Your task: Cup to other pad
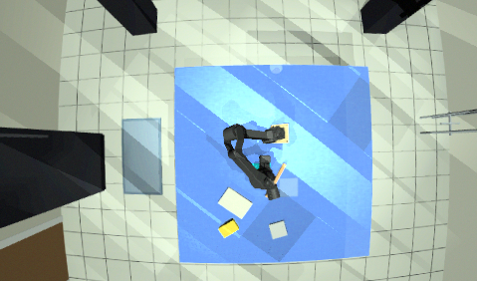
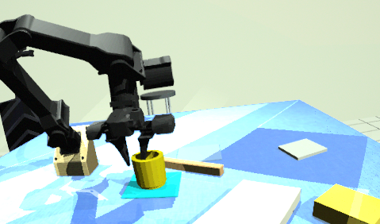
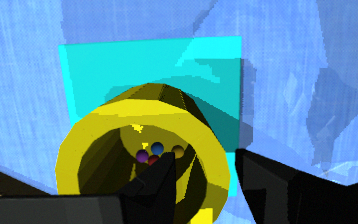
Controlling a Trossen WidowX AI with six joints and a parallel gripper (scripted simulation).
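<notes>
Since the yellow cup point(image 2: 149, 170) stands upright on the cyan pad point(image 2: 128, 192) near the tabletop's point(image 2: 269, 123) middle, marbles point(image 3: 156, 151) inside, the end effector point(image 2: 135, 148) directly above straddles its rim wall, fingers parted, so straight up clears it.

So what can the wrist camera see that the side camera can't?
Only the wrist view looks down into the cup, showing the little marbles at its bottom. Only the exterior view shows the arm, the white slab, the yellow block and the small white tile. Both show the yellow cup standing on the turquoise pad, with the open pincer straddling its rim, one finger inside and one outside.
</notes>
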